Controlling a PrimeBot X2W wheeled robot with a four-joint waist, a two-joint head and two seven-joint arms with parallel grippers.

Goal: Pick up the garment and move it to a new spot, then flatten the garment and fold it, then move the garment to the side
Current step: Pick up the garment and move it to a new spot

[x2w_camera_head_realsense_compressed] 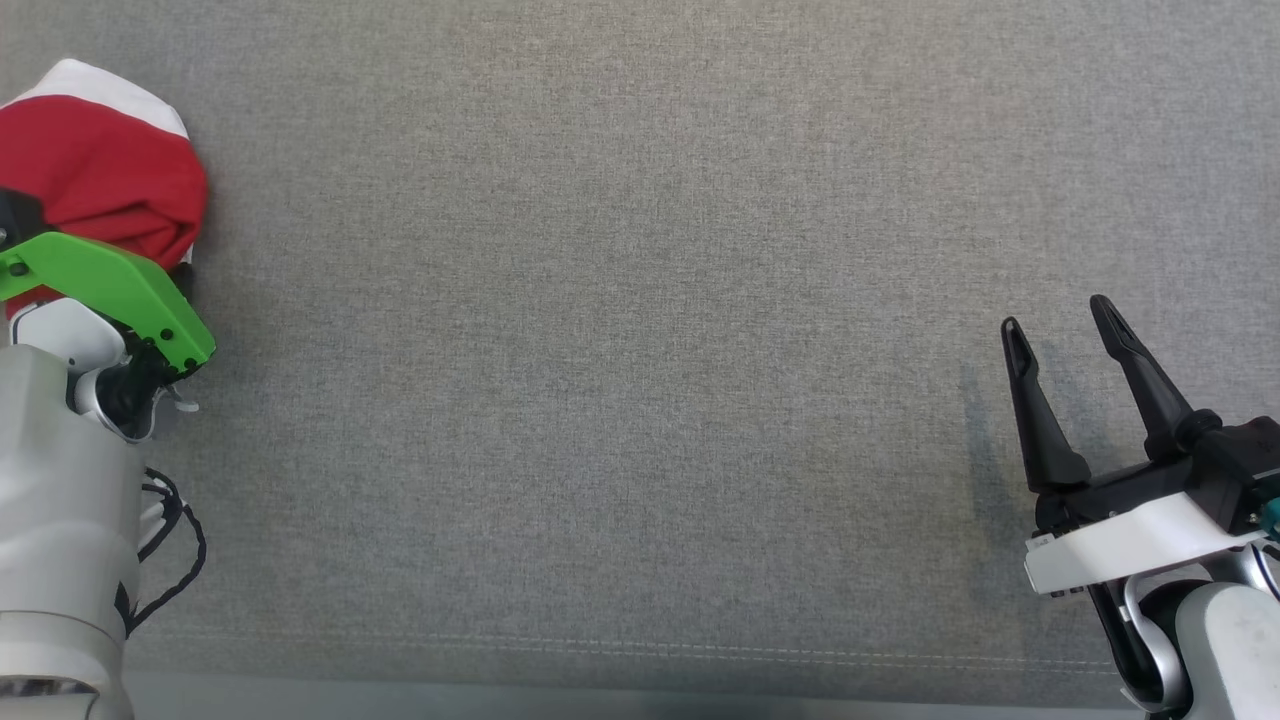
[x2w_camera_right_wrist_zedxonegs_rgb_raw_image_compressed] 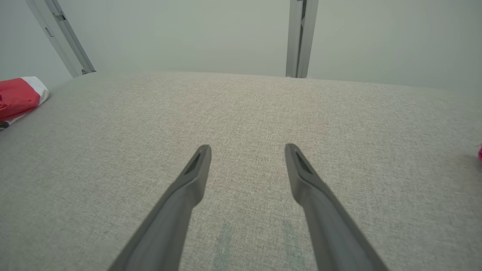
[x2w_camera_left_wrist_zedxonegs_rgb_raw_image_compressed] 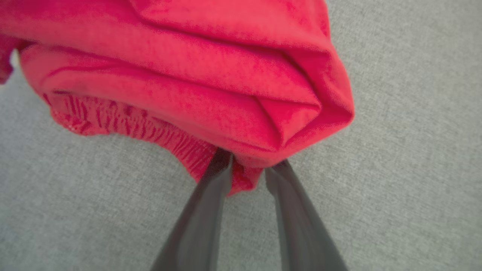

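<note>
The garment [x2w_camera_head_realsense_compressed: 100,170] is a red bundle with a white part, bunched at the far left of the grey cloth surface [x2w_camera_head_realsense_compressed: 640,300]. In the left wrist view its folds [x2w_camera_left_wrist_zedxonegs_rgb_raw_image_compressed: 188,75] loom large, and my left gripper [x2w_camera_left_wrist_zedxonegs_rgb_raw_image_compressed: 248,163] is closing on the lowest fold, beside the ribbed hem, with cloth filling the gap and hiding the tips. In the head view a green wrist bracket [x2w_camera_head_realsense_compressed: 110,290] covers those fingers. My right gripper [x2w_camera_head_realsense_compressed: 1055,320] hovers open at the lower right, with nothing between its fingers [x2w_camera_right_wrist_zedxonegs_rgb_raw_image_compressed: 196,169]. The right wrist view shows the garment [x2w_camera_right_wrist_zedxonegs_rgb_raw_image_compressed: 19,96] far off to the left.
The surface's front edge with a stitched seam [x2w_camera_head_realsense_compressed: 640,645] runs along the bottom of the head view. Behind the far edge stand two metal posts [x2w_camera_right_wrist_zedxonegs_rgb_raw_image_compressed: 301,37]. A small pink thing [x2w_camera_right_wrist_zedxonegs_rgb_raw_image_compressed: 479,152] peeks in at the right wrist view's right border. A black cable [x2w_camera_head_realsense_compressed: 180,550] loops off my left forearm.
</note>
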